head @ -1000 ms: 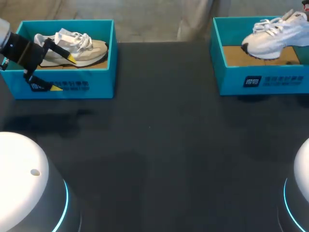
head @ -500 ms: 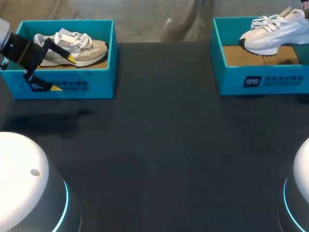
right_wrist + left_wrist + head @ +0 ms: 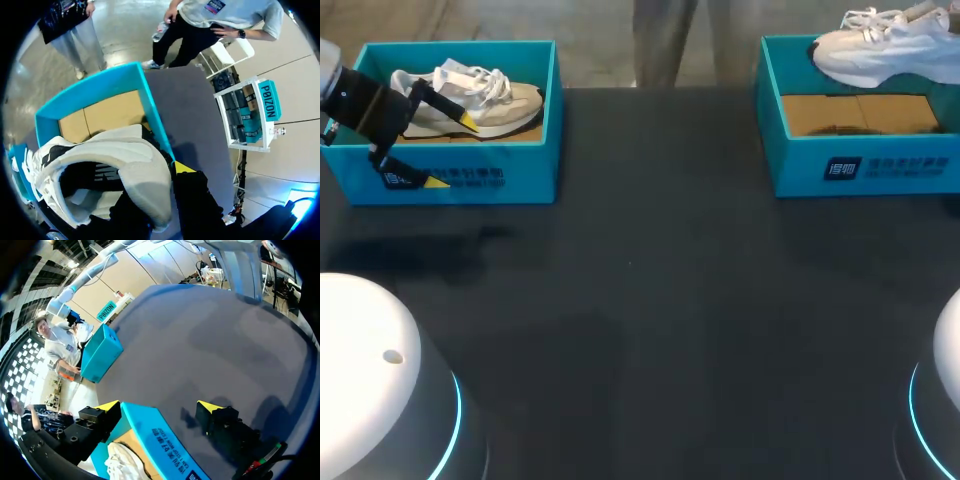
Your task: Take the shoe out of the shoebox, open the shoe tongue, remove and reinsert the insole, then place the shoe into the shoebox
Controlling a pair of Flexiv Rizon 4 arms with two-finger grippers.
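My right gripper (image 3: 167, 176), clamped on the heel of the white shoe (image 3: 880, 45), has raised it clear of its box (image 3: 865, 165); taking-out looks done; my left gripper (image 3: 452, 152) stays wide open, empty.

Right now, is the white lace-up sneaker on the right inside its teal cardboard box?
Out: the white lace-up sneaker hangs above the teal cardboard box, whose brown floor lies bare.

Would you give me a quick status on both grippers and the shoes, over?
Left gripper open, astride front wall of left shoebox; beige shoe inside. Right gripper shut on heel of white shoe, held above right shoebox. No obstruction seen.
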